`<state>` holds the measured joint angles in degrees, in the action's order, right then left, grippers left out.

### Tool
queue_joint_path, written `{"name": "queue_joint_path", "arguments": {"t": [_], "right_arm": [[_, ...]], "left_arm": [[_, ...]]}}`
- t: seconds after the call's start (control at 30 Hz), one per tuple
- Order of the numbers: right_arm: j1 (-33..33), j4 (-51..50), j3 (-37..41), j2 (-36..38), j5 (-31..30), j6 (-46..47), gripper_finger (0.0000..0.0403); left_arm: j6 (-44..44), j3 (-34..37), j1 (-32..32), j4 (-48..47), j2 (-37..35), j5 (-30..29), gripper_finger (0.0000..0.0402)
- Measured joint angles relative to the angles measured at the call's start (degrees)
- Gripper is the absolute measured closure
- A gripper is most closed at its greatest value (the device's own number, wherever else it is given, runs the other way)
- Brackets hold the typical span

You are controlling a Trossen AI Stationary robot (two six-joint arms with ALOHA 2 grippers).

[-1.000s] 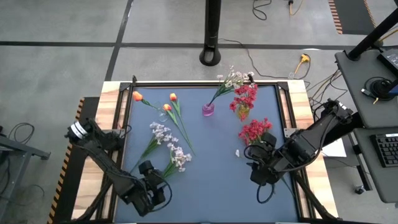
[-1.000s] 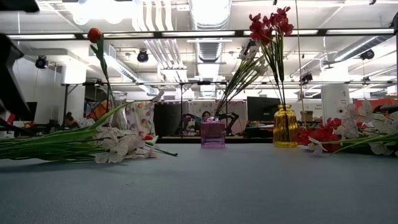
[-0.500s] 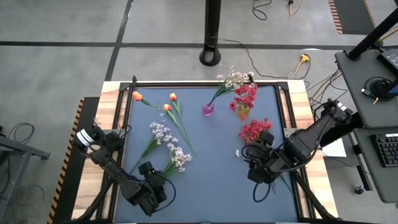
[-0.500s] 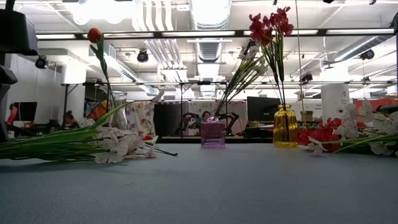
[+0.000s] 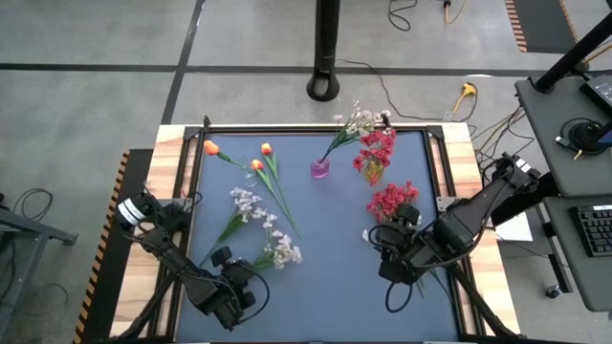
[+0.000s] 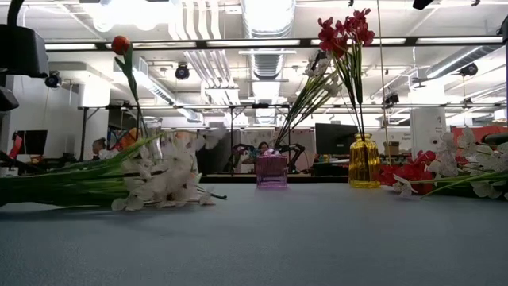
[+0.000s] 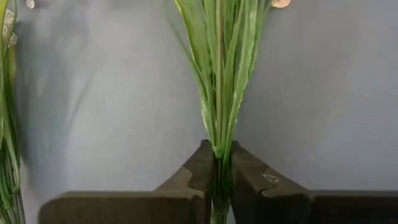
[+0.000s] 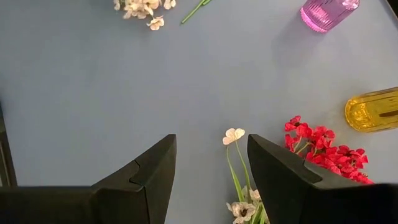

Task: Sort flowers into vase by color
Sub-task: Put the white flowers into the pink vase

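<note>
My left gripper [image 5: 241,271], near the table's front left, is shut on the green stem of a white flower spray [image 5: 282,252]. A second white spray [image 5: 245,203] and orange tulips [image 5: 256,164] lie flat farther back. The purple vase [image 5: 319,168] holds white flowers and the yellow vase [image 5: 373,173] holds red ones. More red flowers [image 5: 392,199] lie at the right. My right gripper [image 8: 211,180] is open well above the table. A small white blossom [image 8: 234,134] on a thin stem lies well below its fingers, untouched. My left gripper pinches the bundled green stems [image 7: 217,146] of the white spray between its two fingers [image 7: 198,169], at the end away from the blossoms. The fingers lie along the stems, which run straight out ahead of them. The blossom end [image 6: 167,179] stands partly raised over the table.
The middle and near right of the blue mat [image 5: 325,287] are bare. Black frame rails and wooden borders [image 5: 172,172] edge the table. A black pole base [image 5: 325,86] stands beyond the far edge.
My left gripper has shut on the white spray's stems. The spray's blossom end has shifted a little toward the right and tipped upward off the mat, standing taller in the low view than before.
</note>
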<state>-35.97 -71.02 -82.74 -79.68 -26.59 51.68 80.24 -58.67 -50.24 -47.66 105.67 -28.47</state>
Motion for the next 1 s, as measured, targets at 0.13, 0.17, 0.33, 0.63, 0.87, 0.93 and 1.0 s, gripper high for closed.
{"name": "queue_joint_path", "arguments": {"t": [0.13,0.17,0.33,0.63,0.87,0.93,1.0], "right_arm": [[0.0,0.0,0.0,0.0,0.0,-0.2,0.0211],[0.0,0.0,0.0,0.0,0.0,-0.2,0.0211],[0.0,0.1,0.0,0.0,-0.4,-1.1,0.0211],[0.0,4.7,0.0,-0.7,-3.5,-8.7,0.0211],[-0.5,6.4,0.3,-0.7,-4.0,-9.9,0.0211],[-0.9,7.2,0.9,-0.7,-5.1,-10.5,0.0211],[-1.0,7.5,1.7,-0.7,-5.4,-10.5,0.0211]], "left_arm": [[0.9,0.0,0.0,0.0,-0.1,0.0,0.0396],[1.2,0.0,0.0,-0.1,-0.2,0.1,0.0396],[-0.4,-2.0,-0.1,-1.0,-1.6,-1.2,0.0395],[-17.7,-9.0,0.6,-1.3,-6.5,-14.1,0.0395],[-33.8,-16.3,1.7,-1.2,-10.4,-23.5,0.0396],[-39.0,-18.1,1.9,-0.8,-10.8,-26.2,0.0396],[-45.0,-19.6,2.3,0.5,-11.0,-27.1,0.0396]]}}
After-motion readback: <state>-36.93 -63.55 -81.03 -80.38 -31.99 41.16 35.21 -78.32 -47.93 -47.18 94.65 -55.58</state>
